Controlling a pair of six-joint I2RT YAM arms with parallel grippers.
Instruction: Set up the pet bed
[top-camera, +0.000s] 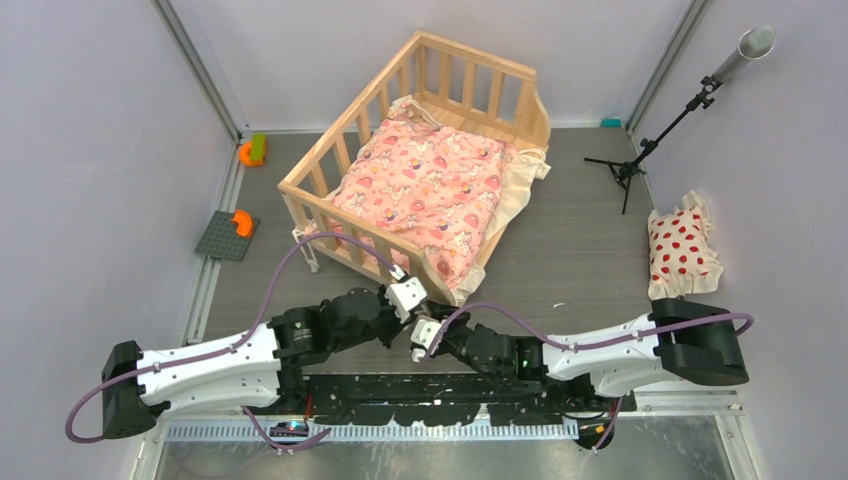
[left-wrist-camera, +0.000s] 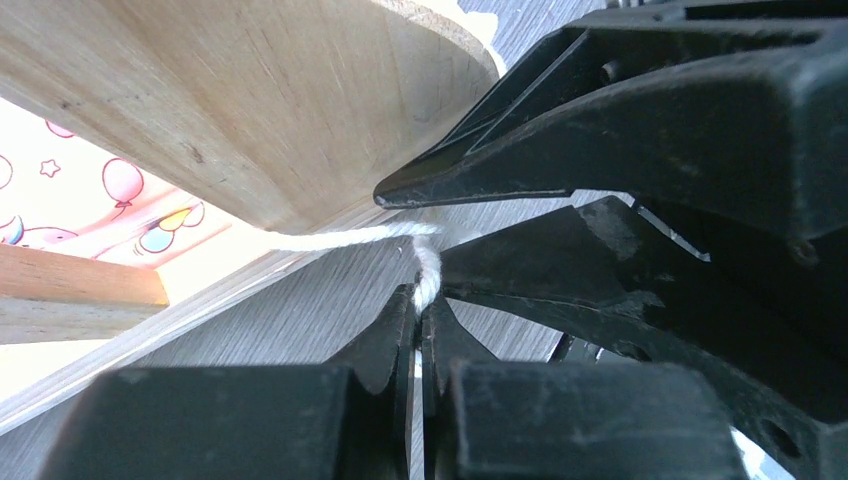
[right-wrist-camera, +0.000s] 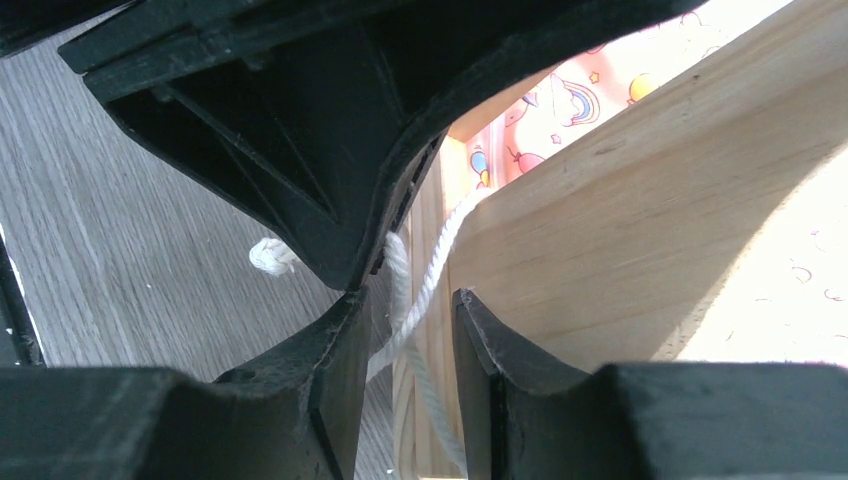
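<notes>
The light-wood pet bed (top-camera: 478, 56) stands at the table's middle back, with the pink print cushion (top-camera: 430, 190) lying in it. Both grippers meet at its near corner. My left gripper (top-camera: 408, 293) (left-wrist-camera: 420, 300) is shut on a white cord tie (left-wrist-camera: 340, 238) that runs taut to the bed's wooden corner (left-wrist-camera: 260, 90). My right gripper (top-camera: 425, 335) (right-wrist-camera: 408, 300) is open, and two strands of the cord (right-wrist-camera: 400, 270) pass loosely between its fingers beside the bed's wood (right-wrist-camera: 620, 220). A knotted cord end (right-wrist-camera: 268, 257) hangs by the left gripper's fingers (right-wrist-camera: 300, 120).
A white pillow with red dots (top-camera: 680, 245) lies at the right wall. A black tripod stand (top-camera: 640, 160) rises at the back right. Orange toy pieces (top-camera: 252, 150) and a grey baseplate (top-camera: 228, 236) sit at the left wall.
</notes>
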